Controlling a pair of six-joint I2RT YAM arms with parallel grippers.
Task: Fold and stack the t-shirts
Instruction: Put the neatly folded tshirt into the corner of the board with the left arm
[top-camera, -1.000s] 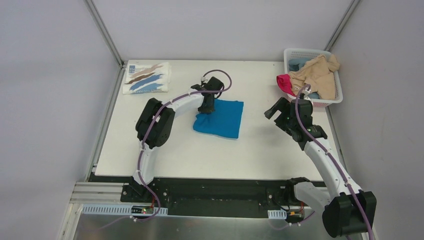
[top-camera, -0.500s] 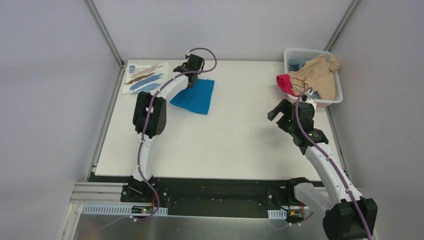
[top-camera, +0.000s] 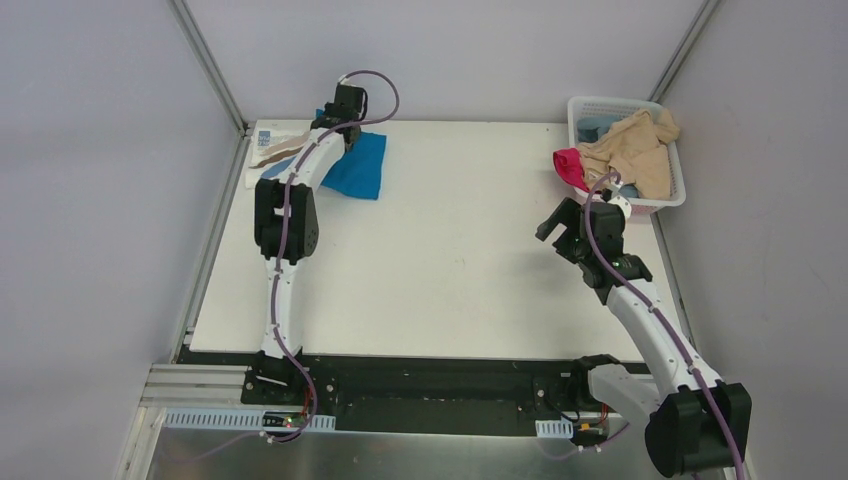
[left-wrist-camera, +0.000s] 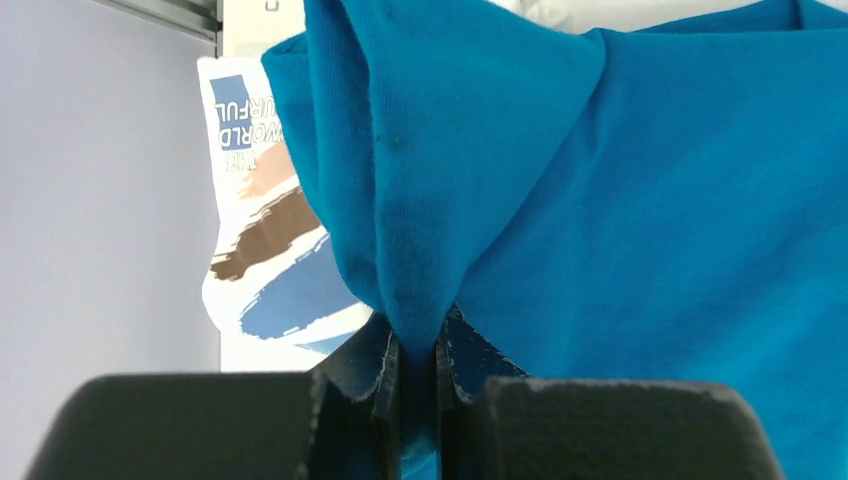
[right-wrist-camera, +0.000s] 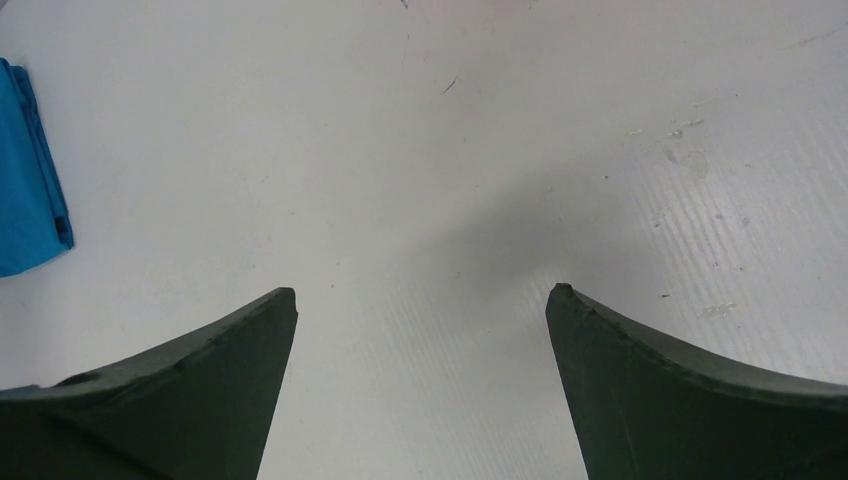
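Observation:
My left gripper (top-camera: 340, 118) is shut on the folded bright blue t-shirt (top-camera: 358, 168) at the far left of the table. In the left wrist view the blue cloth (left-wrist-camera: 600, 200) is pinched between my fingers and hangs over the folded white t-shirt with brown and blue brushstrokes (left-wrist-camera: 265, 260). That white shirt (top-camera: 275, 150) lies at the back left corner, partly hidden by the arm and the blue shirt. My right gripper (top-camera: 552, 222) is open and empty above bare table (right-wrist-camera: 420, 200). The blue shirt's edge shows at the right wrist view's left (right-wrist-camera: 25, 200).
A white mesh basket (top-camera: 672, 198) stands at the back right, holding a beige shirt (top-camera: 635, 150), a pink one (top-camera: 570, 168) hanging over its rim and a pale-blue one (top-camera: 596, 128). Grey walls and metal frame posts close in the table's back and sides.
My left gripper has carried the blue t-shirt from the table's middle to the back left, over the printed white shirt. The right arm has barely moved.

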